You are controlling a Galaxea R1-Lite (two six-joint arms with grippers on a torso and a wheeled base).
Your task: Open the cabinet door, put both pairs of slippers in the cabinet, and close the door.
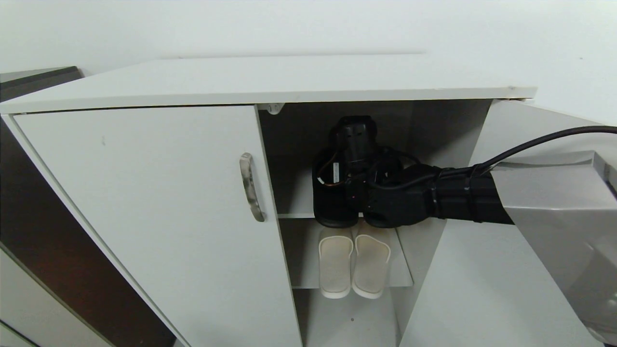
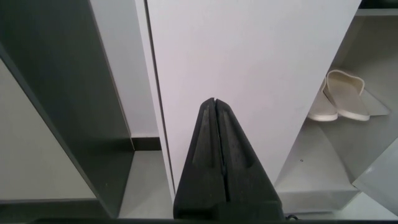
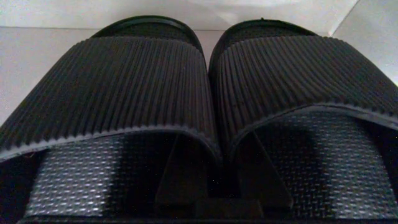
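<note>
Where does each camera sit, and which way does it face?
Head: on the head, facing down at the cabinet; right arm shows.
Left wrist: on left arm, facing the door; shut left gripper shows.
Right wrist: on right arm, facing black slippers; right gripper shows.
Shared: head and left wrist show the white slippers.

Shut left door (image 1: pixel 144 217) bars that cabinet half; open right bay (image 1: pixel 294 159): upper shelf (image 1: pixel 295 215) taken by black slippers (image 1: pixel 330 207), lower shelf (image 1: pixel 402 275) by white slippers (image 1: pixel 336 265), bottom compartment (image 1: pixel 347 320) free

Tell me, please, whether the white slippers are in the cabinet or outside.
In: the white slippers lie side by side on the lower shelf, below the black pair.
</note>
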